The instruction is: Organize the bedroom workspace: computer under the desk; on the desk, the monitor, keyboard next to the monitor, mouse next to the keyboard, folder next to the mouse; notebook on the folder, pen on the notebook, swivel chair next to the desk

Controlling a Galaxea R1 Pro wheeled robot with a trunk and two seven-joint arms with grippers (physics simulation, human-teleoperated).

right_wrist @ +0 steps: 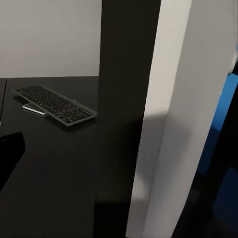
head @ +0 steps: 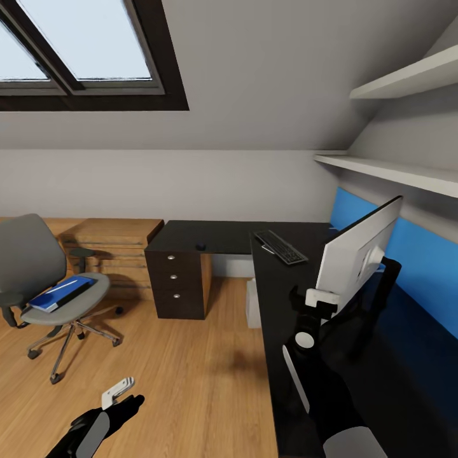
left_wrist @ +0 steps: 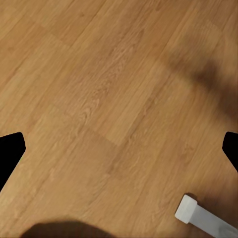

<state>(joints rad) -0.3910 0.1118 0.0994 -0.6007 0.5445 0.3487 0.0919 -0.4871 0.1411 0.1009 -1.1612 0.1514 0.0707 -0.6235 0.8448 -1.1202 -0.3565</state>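
Right gripper (head: 320,299): raised over the black desk top, black fingers pressed against the lower near edge of the monitor; whether they clamp it cannot be told
Monitor (head: 356,254): standing on the desk on its black stand, white back toward the head camera, thin edge upward; in the right wrist view (right_wrist: 173,119) it rises as a dark strip beside a pale panel, close to the lens
Desk (head: 280,299): glossy black L-shaped top; one run follows the blue wall panel (head: 420,267), the other follows the grey back wall
Keyboard (head: 280,247): flat on the desk beyond the monitor, near the inner corner of the L; seen again in the right wrist view (right_wrist: 54,105), dark keys in a grey frame
Mouse (head: 200,246): small dark oval on the back run of the desk, above the drawer unit (head: 176,283), well apart from the keyboard
Left gripper (head: 119,391): low over the wood floor (head: 191,381), fingers spread apart and holding nothing; the left wrist view shows bare floorboards between the dark fingertips (left_wrist: 11,148)
Swivel chair (head: 38,280): grey, on the floor well apart from the desk, in front of low oak shelving (head: 114,245)
Folder (head: 62,294): bright blue, flat on the chair seat
Pen (head: 63,286): slim white stick lying on top of the folder stack
Skylight (head: 76,51): dark-framed, in the sloped ceiling above the chair
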